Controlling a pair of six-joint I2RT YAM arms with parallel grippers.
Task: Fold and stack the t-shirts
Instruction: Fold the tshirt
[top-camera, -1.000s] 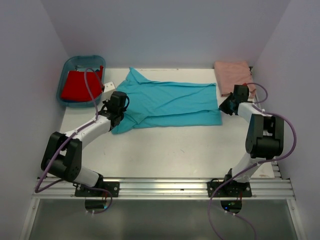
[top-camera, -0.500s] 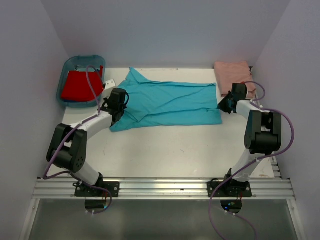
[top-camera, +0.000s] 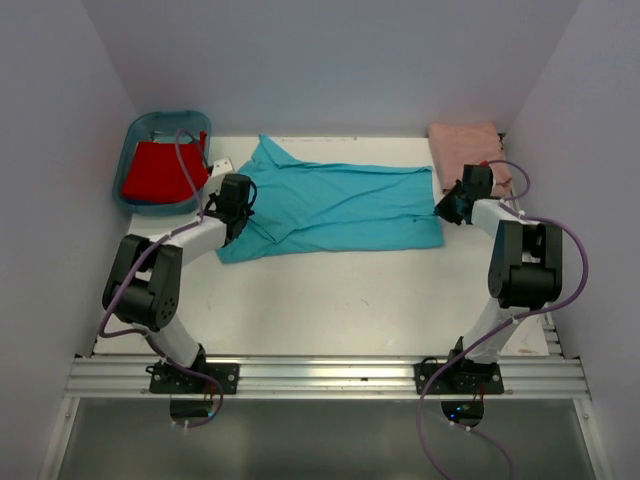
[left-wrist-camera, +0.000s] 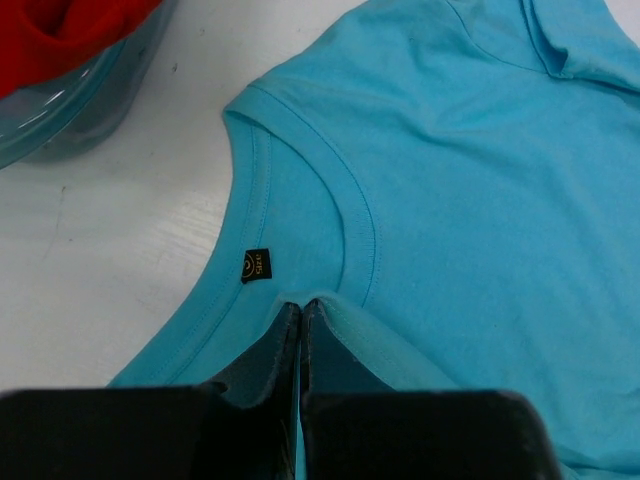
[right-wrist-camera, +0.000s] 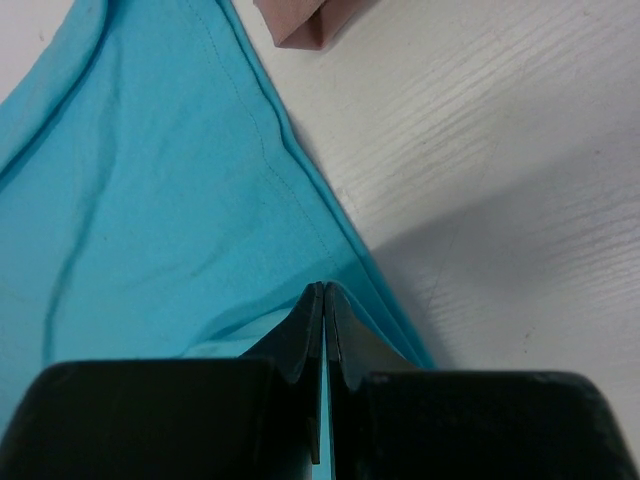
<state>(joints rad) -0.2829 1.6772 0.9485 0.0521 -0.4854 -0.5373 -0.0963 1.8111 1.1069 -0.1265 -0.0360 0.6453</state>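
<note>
The turquoise t-shirt (top-camera: 340, 205) lies folded lengthwise across the table's far half, collar to the left. My left gripper (top-camera: 240, 212) is shut on its collar edge (left-wrist-camera: 300, 305), beside the small dark neck label (left-wrist-camera: 256, 265). My right gripper (top-camera: 443, 210) is shut on the shirt's hem edge (right-wrist-camera: 325, 290) at its right end. The pale salmon-pink t-shirt (top-camera: 468, 152) lies folded at the far right corner; its corner shows in the right wrist view (right-wrist-camera: 300, 25). The red t-shirt (top-camera: 158, 172) lies crumpled in the tub and also shows in the left wrist view (left-wrist-camera: 60, 35).
A blue plastic tub (top-camera: 140, 130) stands at the far left corner and holds the red shirt; its wall shows in the left wrist view (left-wrist-camera: 90, 110). White walls close in the table on three sides. A metal rail (top-camera: 320, 372) runs along the near edge.
Both grippers have moved a little toward the far side with the turquoise shirt's edges held. The shirt's near-left corner has shifted slightly up with them.
</note>
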